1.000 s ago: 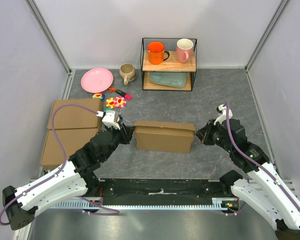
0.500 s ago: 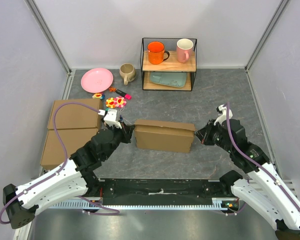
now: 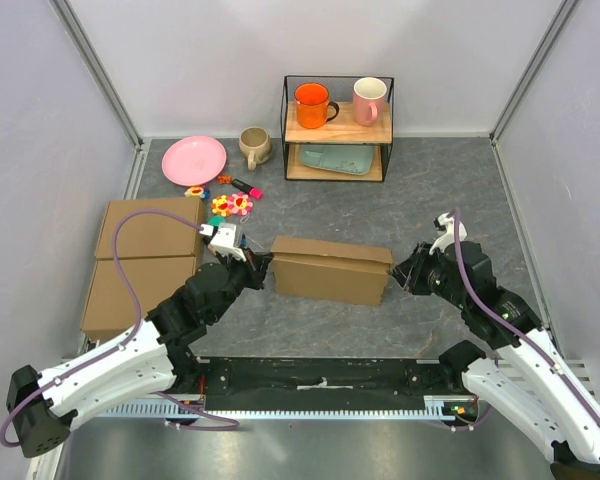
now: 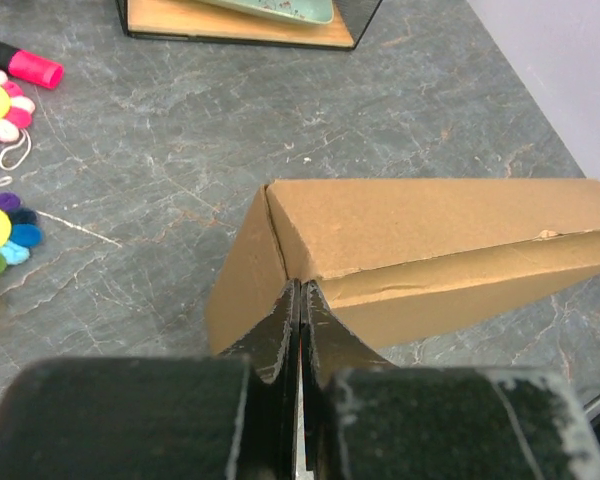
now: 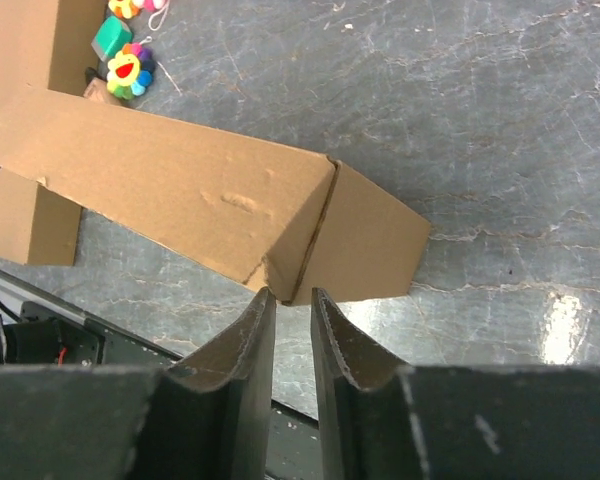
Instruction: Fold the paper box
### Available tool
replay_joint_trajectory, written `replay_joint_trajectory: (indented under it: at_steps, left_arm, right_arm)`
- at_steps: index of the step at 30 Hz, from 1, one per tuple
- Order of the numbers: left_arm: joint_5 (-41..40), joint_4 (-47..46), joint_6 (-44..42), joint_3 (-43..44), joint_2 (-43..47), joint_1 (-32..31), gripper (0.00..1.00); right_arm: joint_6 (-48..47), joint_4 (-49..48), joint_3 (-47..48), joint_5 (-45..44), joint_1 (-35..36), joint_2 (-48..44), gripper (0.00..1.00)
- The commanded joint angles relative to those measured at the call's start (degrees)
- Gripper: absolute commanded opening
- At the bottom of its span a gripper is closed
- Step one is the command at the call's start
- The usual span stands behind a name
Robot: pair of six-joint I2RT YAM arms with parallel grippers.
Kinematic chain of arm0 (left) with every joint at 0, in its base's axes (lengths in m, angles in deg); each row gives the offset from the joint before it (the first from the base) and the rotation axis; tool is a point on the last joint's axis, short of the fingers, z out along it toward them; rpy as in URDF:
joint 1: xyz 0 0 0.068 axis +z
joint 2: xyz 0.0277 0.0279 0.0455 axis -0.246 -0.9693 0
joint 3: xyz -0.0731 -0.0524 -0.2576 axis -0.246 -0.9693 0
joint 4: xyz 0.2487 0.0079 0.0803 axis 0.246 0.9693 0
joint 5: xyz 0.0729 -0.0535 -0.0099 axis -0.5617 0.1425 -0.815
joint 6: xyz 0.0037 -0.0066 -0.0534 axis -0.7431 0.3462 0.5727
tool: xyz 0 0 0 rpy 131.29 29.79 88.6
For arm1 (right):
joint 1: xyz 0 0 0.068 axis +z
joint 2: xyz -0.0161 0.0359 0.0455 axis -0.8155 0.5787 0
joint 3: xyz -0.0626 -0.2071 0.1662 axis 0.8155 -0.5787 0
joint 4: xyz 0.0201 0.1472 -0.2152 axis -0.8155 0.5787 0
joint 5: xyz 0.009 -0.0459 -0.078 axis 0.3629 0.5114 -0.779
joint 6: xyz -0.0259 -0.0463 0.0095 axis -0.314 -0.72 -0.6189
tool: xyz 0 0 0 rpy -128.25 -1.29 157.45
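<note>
The paper box (image 3: 330,270) lies closed on the grey table, a long shallow brown carton between the two arms. My left gripper (image 3: 261,264) is at its left end. In the left wrist view the fingers (image 4: 300,287) are pressed together, tips touching the near left corner of the box (image 4: 430,230), with nothing visible between them. My right gripper (image 3: 400,272) is at the right end. In the right wrist view it (image 5: 290,293) stands slightly open, and the near corner of the box (image 5: 180,190) sits just beyond the fingertips, not gripped.
Two flat brown boxes (image 3: 140,265) lie edge to edge at the left. A wire rack (image 3: 338,125) with an orange mug and a pink mug stands at the back. A pink plate (image 3: 193,159), a beige mug (image 3: 254,146) and flower toys (image 3: 231,205) lie behind the left gripper.
My left gripper has closed at the box's left end. The right gripper, shut before, has parted slightly at the right end. The box has shifted a little to the right.
</note>
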Motion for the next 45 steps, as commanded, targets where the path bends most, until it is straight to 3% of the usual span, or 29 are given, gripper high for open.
replay_joint_trajectory:
  at_steps: [1, 7, 27, 41, 45]
  left_arm:
    - [0.3, 2.3, 3.2, -3.2, -3.1, 0.0, 0.02]
    - [-0.2, 2.4, 4.1, -4.2, -2.8, 0.0, 0.02]
    - [-0.4, 3.4, 2.1, -1.6, -2.0, 0.0, 0.02]
    - [0.1, 3.4, 1.3, -0.8, -2.4, 0.0, 0.02]
    - [0.3, 3.4, 1.3, -0.6, -2.7, 0.0, 0.02]
  right_arm:
    - [-0.4, 2.7, 0.7, -0.2, 0.2, -1.2, 0.3]
    - [-1.3, 2.8, 2.7, -0.5, 0.2, -2.9, 0.35]
    - [-4.6, 0.8, 4.9, -2.7, 0.2, 0.1, 0.36]
    - [-5.4, -1.3, 4.4, -2.4, 0.2, 1.5, 0.26]
    - [-5.6, -1.6, 3.7, -2.5, 0.2, 1.6, 0.19]
